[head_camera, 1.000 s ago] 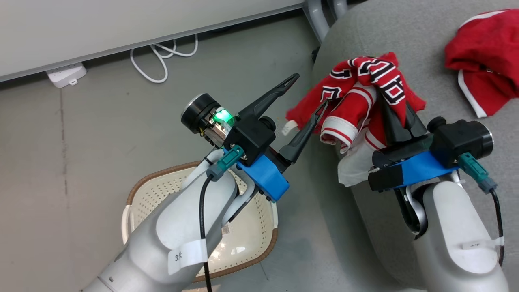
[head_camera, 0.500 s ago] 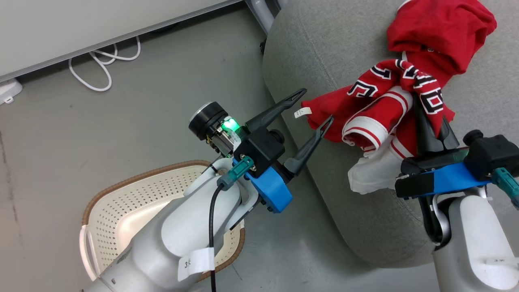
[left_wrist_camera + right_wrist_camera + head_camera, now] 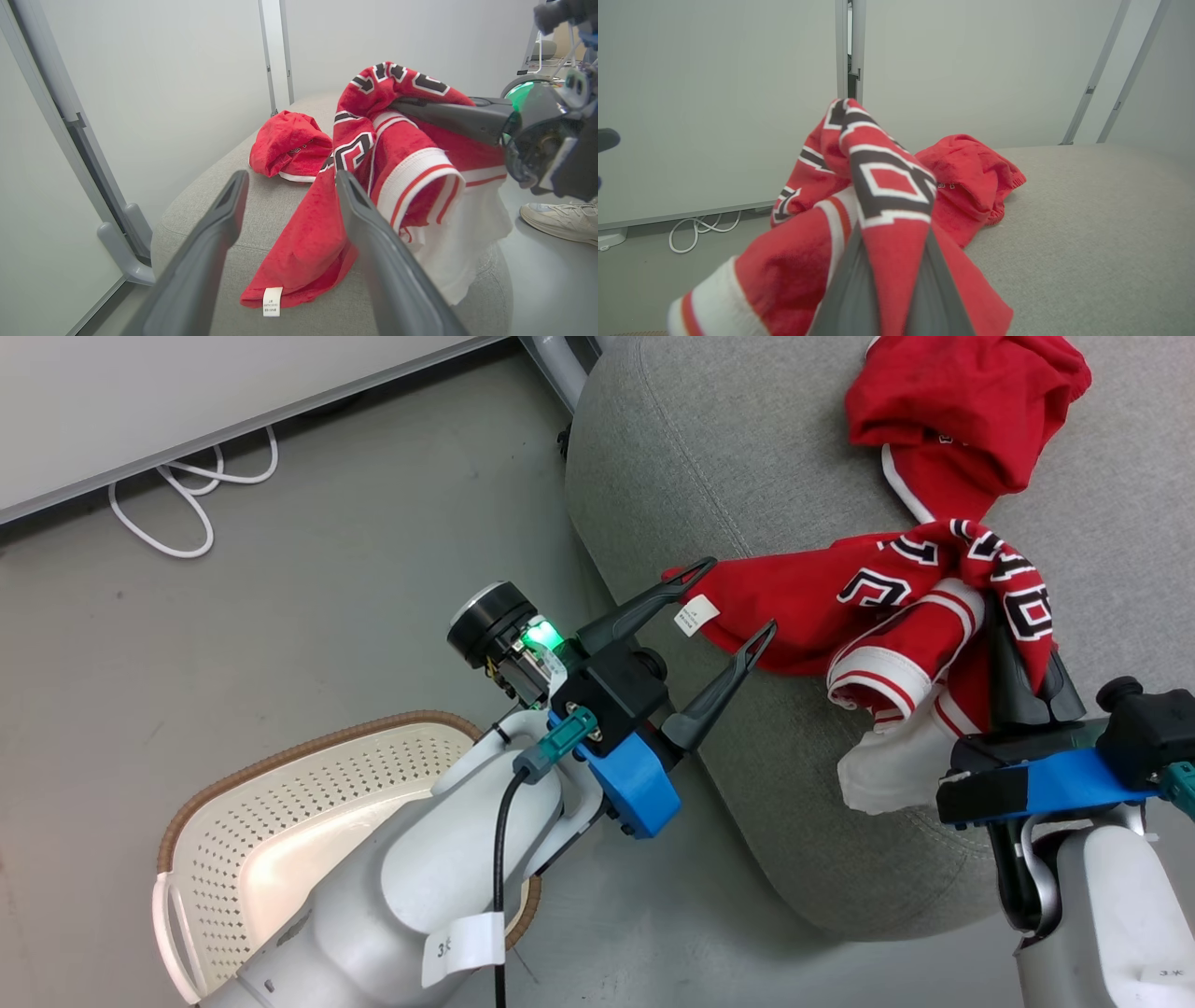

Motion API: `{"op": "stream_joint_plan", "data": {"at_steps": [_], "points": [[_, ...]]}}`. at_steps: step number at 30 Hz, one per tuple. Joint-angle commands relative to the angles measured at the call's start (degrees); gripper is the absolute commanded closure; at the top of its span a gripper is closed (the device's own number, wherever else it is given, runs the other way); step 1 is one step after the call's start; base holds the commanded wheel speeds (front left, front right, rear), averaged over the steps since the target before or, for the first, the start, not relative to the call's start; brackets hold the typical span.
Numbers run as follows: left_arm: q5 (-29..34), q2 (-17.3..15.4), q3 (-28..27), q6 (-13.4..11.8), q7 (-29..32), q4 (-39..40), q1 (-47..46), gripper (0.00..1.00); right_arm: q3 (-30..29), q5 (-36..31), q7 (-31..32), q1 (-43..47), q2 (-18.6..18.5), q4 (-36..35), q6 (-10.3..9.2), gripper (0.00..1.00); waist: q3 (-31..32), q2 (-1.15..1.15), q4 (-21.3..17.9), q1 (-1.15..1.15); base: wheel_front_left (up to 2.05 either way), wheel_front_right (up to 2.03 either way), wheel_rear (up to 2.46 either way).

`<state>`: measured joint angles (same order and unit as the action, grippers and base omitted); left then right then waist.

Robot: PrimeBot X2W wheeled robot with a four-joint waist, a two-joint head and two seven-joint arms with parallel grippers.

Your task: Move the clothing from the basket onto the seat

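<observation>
- Right gripper point(image 3: 1016, 649) was clamped on a bunched red jersey point(image 3: 812, 602), with cloth draped over both fingers.
- The jersey's tail lay on the seat point(image 3: 709, 467), trailing toward 9 o'clock from the right jaws and ending in a white label point(image 3: 696, 614).
- Left gripper point(image 3: 737, 598) was spread wide and held nothing. Its fingertips flanked the tail's end; contact could not be told.
- Second red garment point(image 3: 962, 411) was heaped on the seat at 12 o'clock.
- Basket point(image 3: 308, 751) stood on the floor at 7 o'clock of the left gripper.
</observation>
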<state>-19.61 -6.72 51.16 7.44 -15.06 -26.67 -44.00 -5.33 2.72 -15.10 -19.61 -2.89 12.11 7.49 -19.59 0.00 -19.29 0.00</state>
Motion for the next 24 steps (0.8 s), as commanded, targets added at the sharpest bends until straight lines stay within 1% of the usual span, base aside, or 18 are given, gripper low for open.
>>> {"op": "stream_joint_plan", "data": {"at_steps": [1,11,16,21,24], "points": [[-0.2,0.0,0.3,0.0,-0.2,-0.1,-0.1,0.0,-0.1,0.5,-0.1,0.6,0.0,-0.2,0.01,1.0,0.0,0.0,0.1,0.0,0.0,0.0,0.0],[-0.4,0.2,-0.1,-0.1,-0.2,0.2,-0.1,0.0,0.3,-0.6,-0.1,-1.8,0.0,-1.0,0.01,1.0,0.0,0.0,1.0,0.0,0.0,0.0,0.0],[0.1,-0.2,-0.5,-0.2,-0.2,0.6,-1.0,0.0,0.4,-2.2,-0.1,-6.3,0.0,-2.2,0.01,1.0,-1.6,0.0,1.2,0.0,0.0,0.0,0.0],[0.7,-0.4,-0.6,-0.4,-0.2,1.1,-2.5,0.0,-0.4,-2.9,-0.1,-13.5,-2.0,-3.9,0.01,1.0,-5.0,0.0,2.5,0.0,0.0,0.0,0.0],[1.2,-0.6,-0.6,-0.4,-0.1,1.2,-3.7,0.0,-1.4,-3.1,-0.1,-18.6,-4.1,-4.7,0.01,1.0,-7.6,0.0,3.3,0.0,0.0,0.0,0.0]]}}
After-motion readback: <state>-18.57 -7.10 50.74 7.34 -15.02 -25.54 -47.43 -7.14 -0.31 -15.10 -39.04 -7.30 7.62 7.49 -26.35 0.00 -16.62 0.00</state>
